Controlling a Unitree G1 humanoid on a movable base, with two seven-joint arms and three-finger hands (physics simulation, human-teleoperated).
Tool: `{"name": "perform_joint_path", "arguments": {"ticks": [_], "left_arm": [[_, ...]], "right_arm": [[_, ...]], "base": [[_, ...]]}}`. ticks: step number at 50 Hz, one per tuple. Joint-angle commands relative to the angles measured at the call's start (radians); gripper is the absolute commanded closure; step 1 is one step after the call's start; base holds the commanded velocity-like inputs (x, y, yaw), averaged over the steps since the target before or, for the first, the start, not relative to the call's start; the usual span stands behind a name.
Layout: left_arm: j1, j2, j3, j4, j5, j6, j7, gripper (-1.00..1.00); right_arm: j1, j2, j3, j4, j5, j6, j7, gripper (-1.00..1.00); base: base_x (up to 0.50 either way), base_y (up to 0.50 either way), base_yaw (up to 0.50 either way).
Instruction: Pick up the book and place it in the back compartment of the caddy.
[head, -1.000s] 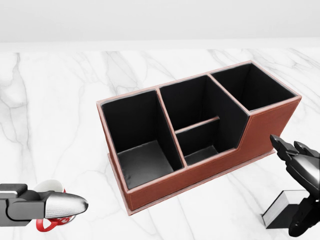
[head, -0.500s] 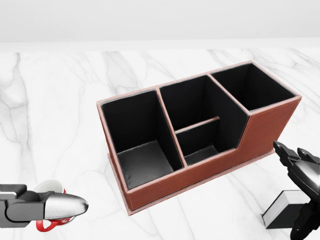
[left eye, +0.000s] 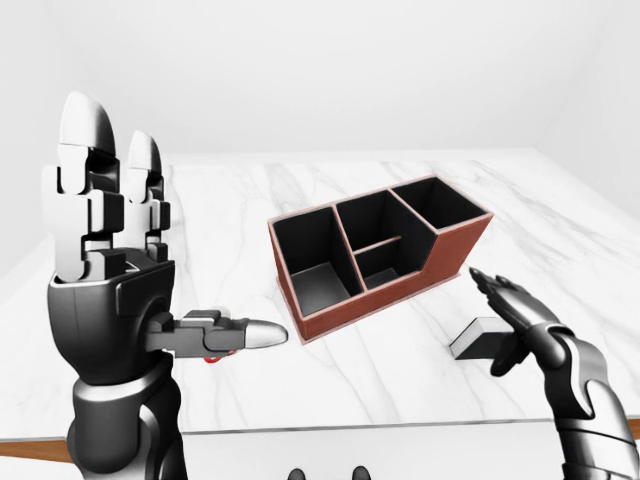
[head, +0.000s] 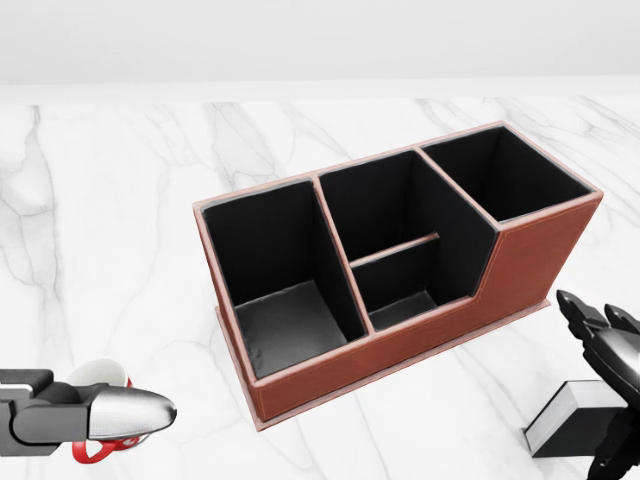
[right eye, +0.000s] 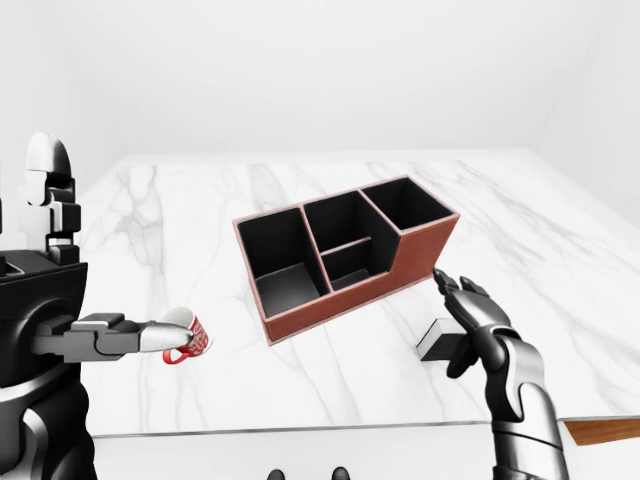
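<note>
White marble tabletop (left eye: 300, 185) under pale walls carries caddy (head: 390, 260); right robot hand (right eye: 470, 325) spread above book (left eye: 480, 338).

A bare, simulated test room: plain white walls, a white marble bench (left eye: 300, 190), and just beyond the right hand (right eye: 468, 318) a brown desk caddy (right eye: 345, 255).

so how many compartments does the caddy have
4, all open in the head view of the caddy: a large one at left, a tall one in the middle toward the top, a small low one below it, one at right.
</note>
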Motion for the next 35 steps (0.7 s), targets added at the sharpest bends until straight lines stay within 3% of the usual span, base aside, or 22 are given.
{"name": "perform_joint_path", "arguments": {"ticks": [1, 35], "left_arm": [[0.0, 0.0, -0.001, -0.001, 0.001, 0.0, 0.0, -1.0], [0.007, -0.003, -0.013, -0.003, 0.008, 0.0, -0.001, -1.0]], "right_arm": [[-0.001, -0.015, -0.001, 0.041, -0.001, 0.0, -0.023, -1.0], [-0.04, -0.038, 0.013, 0.085, -0.004, 0.0, -0.027, -1.0]], "base": [[0.0, 0.0, 0.0], [0.0, 0.0, 0.0]]}}
